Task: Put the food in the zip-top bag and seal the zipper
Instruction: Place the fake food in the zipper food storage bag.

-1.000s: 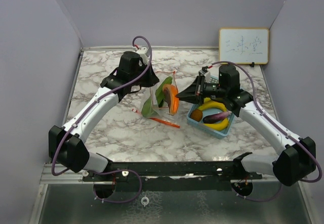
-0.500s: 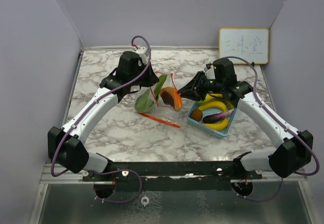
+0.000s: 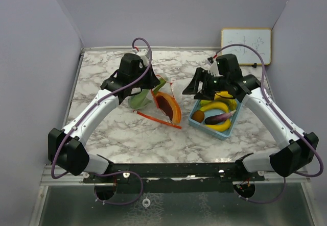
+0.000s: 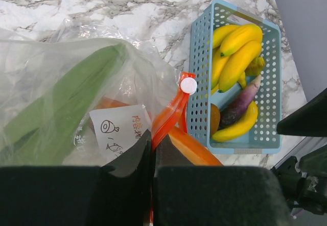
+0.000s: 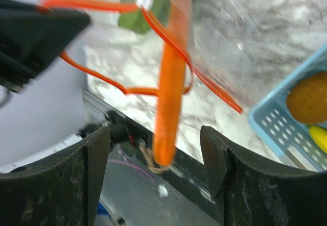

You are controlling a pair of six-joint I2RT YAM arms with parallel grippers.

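Observation:
My left gripper (image 3: 152, 82) is shut on the orange zipper edge (image 4: 173, 114) of the clear zip-top bag (image 3: 153, 103), holding it up. The bag holds a green leaf (image 4: 66, 98) and an orange halved papaya. My right gripper (image 3: 196, 87) stands open just right of the bag. In the right wrist view the papaya (image 5: 171, 83) shows blurred between the spread fingers, touching neither. The rest of the food, yellow bananas (image 3: 218, 105), a purple eggplant (image 3: 218, 118) and a small brown piece (image 3: 197, 116), lies in the light blue basket (image 3: 226, 132).
The basket stands right of the bag, under my right arm. A white board (image 3: 246, 46) leans at the far right corner. Grey walls close the marble table (image 3: 102, 134) on three sides. A white slider (image 4: 188, 85) sits on the zipper.
My right gripper has opened, let go of the papaya and drawn back to the right. The papaya and the bag's mouth have sunk toward the table. My left gripper stays shut.

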